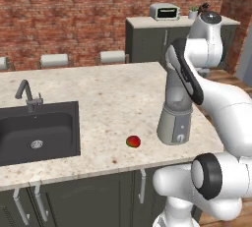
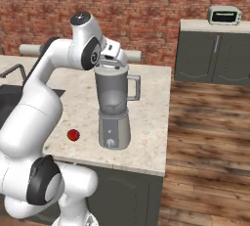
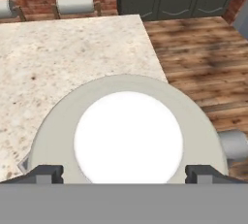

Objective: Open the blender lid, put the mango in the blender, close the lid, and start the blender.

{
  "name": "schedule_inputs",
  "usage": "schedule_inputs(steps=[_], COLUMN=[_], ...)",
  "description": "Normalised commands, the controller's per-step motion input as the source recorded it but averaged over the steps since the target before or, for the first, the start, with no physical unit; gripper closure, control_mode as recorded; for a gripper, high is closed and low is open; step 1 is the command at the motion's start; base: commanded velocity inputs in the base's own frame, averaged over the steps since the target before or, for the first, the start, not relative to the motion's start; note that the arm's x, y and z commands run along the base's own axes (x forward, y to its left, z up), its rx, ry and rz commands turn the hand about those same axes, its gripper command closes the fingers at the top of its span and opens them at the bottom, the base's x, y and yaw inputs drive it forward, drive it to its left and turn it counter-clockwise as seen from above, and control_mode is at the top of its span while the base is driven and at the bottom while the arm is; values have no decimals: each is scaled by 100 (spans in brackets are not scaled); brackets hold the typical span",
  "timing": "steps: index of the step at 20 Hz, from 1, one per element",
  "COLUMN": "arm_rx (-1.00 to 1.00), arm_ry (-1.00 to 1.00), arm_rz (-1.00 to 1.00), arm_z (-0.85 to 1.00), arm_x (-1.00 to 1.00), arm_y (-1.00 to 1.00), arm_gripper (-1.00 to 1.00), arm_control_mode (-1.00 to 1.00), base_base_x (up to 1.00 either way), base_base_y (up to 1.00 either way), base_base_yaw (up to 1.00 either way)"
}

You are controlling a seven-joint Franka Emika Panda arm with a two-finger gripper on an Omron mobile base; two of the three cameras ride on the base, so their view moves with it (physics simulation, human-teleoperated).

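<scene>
Jaws (image 3: 124, 173): spread wide, grasping nothing.
Blender lid (image 3: 53, 126): directly between and beneath the jaws.
Mango (image 2: 73, 135): on tabletop (image 2: 146, 122), well below.

You will find no legible text, label, brand, number or sign in any view. The blender (image 2: 114, 112) carries a small front knob with no readable marking on its base. The toaster oven (image 2: 224, 14), at about 1 o'clock in the right base view, shows a plain face, too small to read.
</scene>
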Motion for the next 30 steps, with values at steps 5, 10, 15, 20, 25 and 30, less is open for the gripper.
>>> schedule_inputs(steps=[5, 10, 15, 20, 25, 30], arm_rx=[0, 0, 0, 0, 0, 0], arm_ry=[6, 3, 0, 0, 0, 0], arm_rz=[0, 0, 0, 0, 0, 0], arm_z=[0, 0, -5, -24, -48, -29], arm_x=[19, 2, -1, -6, -24, 1], arm_y=[-3, -8, -1, 0, 0, 0], arm_gripper=[-100, -100, -100, -100, -100, 100], arm_control_mode=[-100, -100, -100, -100, -100, -100], base_base_x=[0, 0, 0, 0, 0, 0], base_base_y=[0, 0, 0, 0, 0, 0], base_base_yaw=[0, 0, 0, 0, 0, 0])
